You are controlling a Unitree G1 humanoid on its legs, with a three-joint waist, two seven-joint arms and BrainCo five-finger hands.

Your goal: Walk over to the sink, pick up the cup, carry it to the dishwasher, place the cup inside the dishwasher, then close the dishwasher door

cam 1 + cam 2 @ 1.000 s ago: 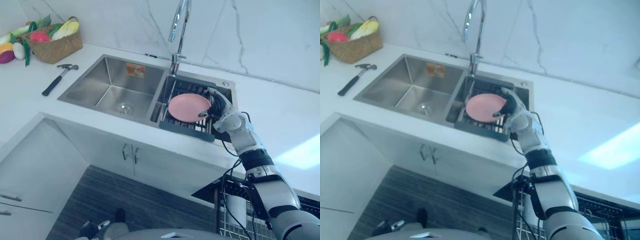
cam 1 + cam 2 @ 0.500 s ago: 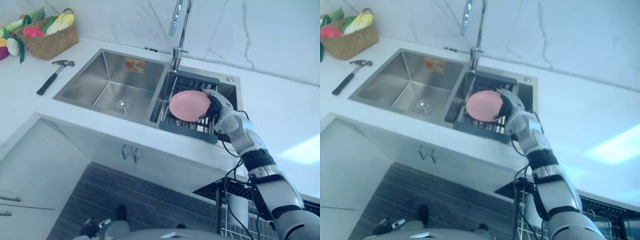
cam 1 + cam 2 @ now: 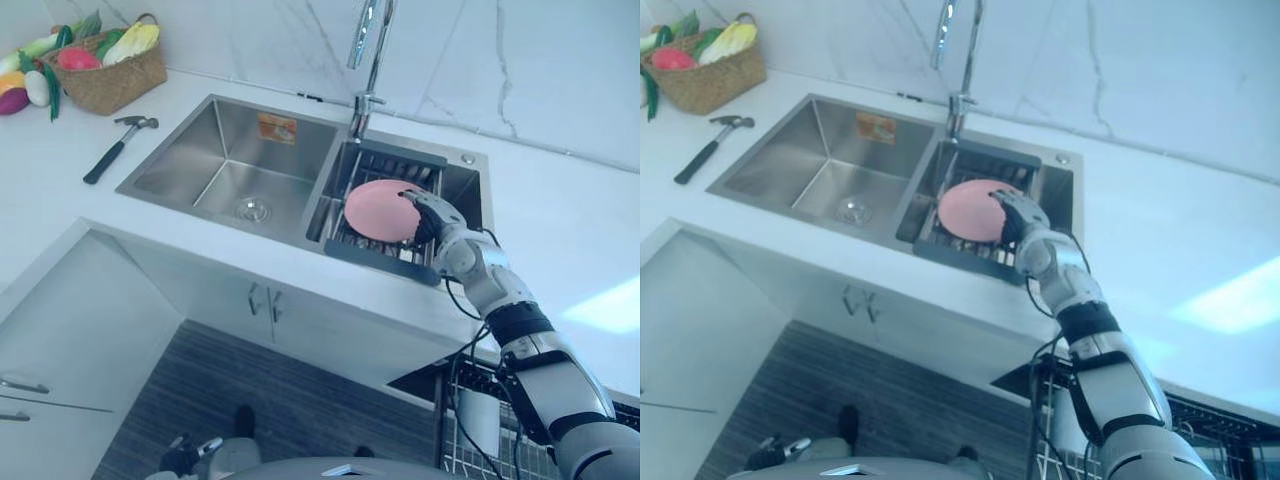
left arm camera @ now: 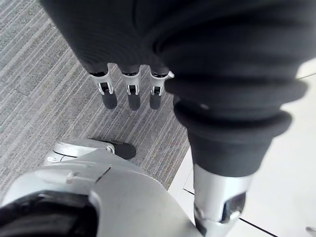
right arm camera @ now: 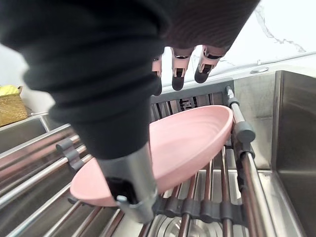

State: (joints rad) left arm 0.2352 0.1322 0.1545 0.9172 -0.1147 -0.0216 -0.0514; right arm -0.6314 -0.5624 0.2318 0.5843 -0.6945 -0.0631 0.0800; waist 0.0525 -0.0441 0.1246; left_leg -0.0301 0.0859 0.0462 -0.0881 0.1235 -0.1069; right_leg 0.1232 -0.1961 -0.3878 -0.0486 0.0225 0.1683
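My right hand [image 3: 428,216] is open at the rim of the pink plate [image 3: 375,210], which rests tilted on the rack [image 3: 380,258] in the sink [image 3: 230,150], while my left hand [image 4: 129,96] hangs relaxed.

The right hand [image 3: 430,220] is now open at the pink dish [image 3: 376,210], which rests tilted on the sink rack [image 5: 197,210]; a second ago it was already tilted.

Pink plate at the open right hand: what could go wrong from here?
The right hand is open at the rim of the plate, which rests tilted on the rack; once lifted, it may slip and drop onto the bars. Lifting it could knock the faucet behind. The task names a cup, not a plate.
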